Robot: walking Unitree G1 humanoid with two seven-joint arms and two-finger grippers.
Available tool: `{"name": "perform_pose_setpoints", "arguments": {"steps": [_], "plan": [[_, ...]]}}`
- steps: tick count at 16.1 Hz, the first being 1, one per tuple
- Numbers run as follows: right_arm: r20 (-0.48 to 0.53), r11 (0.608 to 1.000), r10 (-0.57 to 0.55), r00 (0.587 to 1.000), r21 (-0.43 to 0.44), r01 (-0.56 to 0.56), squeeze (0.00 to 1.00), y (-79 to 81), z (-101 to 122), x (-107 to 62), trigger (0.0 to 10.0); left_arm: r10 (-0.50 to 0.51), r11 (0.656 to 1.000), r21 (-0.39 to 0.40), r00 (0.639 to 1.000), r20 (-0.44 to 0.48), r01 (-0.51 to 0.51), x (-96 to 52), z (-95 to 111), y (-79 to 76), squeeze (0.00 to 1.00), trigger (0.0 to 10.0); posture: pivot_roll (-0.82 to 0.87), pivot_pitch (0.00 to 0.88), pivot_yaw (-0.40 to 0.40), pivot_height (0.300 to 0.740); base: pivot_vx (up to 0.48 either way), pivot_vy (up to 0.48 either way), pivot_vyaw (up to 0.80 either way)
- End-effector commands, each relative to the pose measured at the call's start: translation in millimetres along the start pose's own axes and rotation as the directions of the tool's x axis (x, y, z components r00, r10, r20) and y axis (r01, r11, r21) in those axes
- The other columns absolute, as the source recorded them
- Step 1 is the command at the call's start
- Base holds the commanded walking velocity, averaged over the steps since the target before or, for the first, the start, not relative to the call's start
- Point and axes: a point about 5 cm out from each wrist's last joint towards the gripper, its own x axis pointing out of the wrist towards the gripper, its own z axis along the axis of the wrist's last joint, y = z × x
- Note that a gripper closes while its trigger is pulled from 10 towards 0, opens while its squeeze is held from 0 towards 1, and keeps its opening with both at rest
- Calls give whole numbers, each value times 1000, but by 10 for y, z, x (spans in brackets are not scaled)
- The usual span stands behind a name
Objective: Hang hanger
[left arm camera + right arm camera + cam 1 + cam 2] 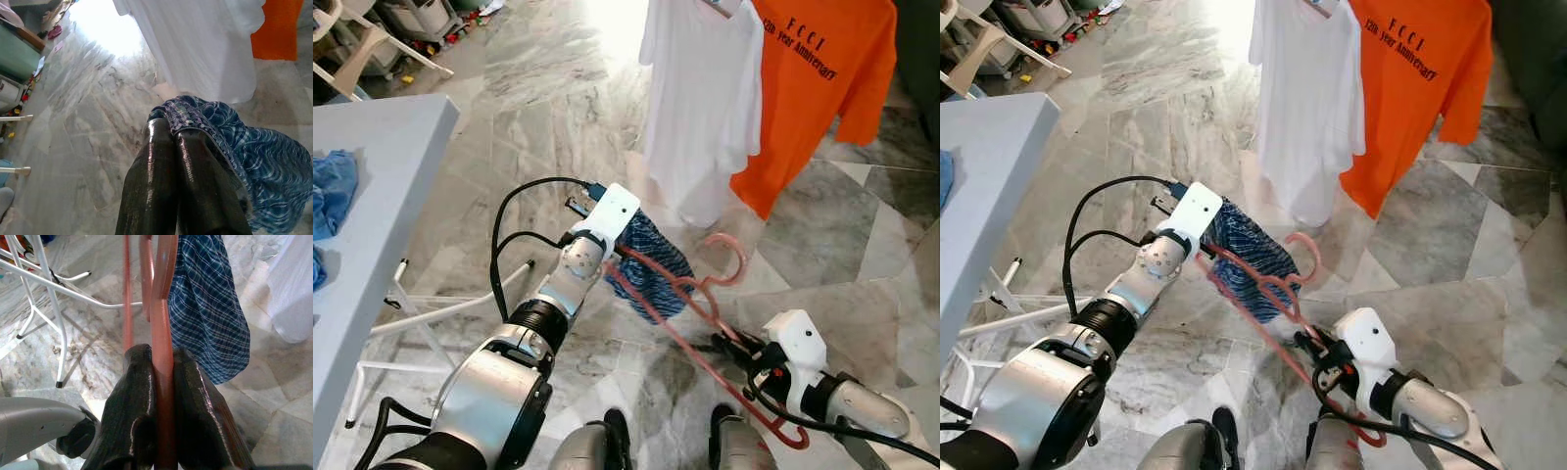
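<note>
A pink plastic hanger (720,279) hangs in the air in front of me, well above the marble floor, with a blue checked cloth (656,264) hanging beside it. My left gripper (612,257) is at the cloth's upper edge. In the left wrist view its fingers (156,161) are pressed together, with the cloth (254,161) caught at their tips. My right gripper (724,343) holds the hanger's lower arm. The right wrist view shows the pink bar (164,293) clamped between the two black fingers (132,391).
A white T-shirt (700,98) and an orange T-shirt (818,88) hang straight ahead. A grey table (382,196) with a blue cloth (333,191) on it stands at the left, with white metal legs (440,308) beneath. Chairs and clutter stand at the far left.
</note>
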Motion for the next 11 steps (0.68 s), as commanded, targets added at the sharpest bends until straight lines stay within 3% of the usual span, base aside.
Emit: {"name": "perform_pose_setpoints", "arguments": {"steps": [1, 5, 8, 9, 10, 11], "plan": [[10, 1000, 9, 1000, 2, -9, 0, 45, 9, 9, 10000, 4, 1000, 14, 999, -35, -3, -42, -146, -3, 0, 10000, -186, 269, 197, 740, 0, 0, 0], [-11, 999, -25, 1000, -33, 25, 0, 42, -33, 56, 10000, -7, 1000, 11, 999, -42, 7, -60, -191, -32, 0, 10000, -185, 271, 196, 740, 0, 0, 0], [-12, 999, -7, 1000, -37, 6, 0, 45, -6, 41, 10000, 13, 1000, 2, 998, -61, -13, -62, -232, 35, 0, 10000, -184, 268, 196, 740, 0, 0, 0], [-14, 999, 0, 1000, -35, -1, 0, 45, -2, 31, 10000, 10, 999, -42, 997, -80, -14, -66, -264, 55, 0, 10000, -184, 269, 195, 740, 0, 0, 0], [-18, 999, 11, 1000, -38, -12, 0, 52, -3, 29, 10000, -2, 987, -162, 991, -131, -20, -74, -329, 76, 0, 10000, -187, 268, 193, 740, 0, 0, 0], [-20, 999, 14, 1000, -40, -15, 0, 59, -2, 31, 10000, -10, 973, -230, 988, -156, -26, -77, -356, 78, 0, 10000, -189, 267, 192, 740, 0, 0, 0]]}}
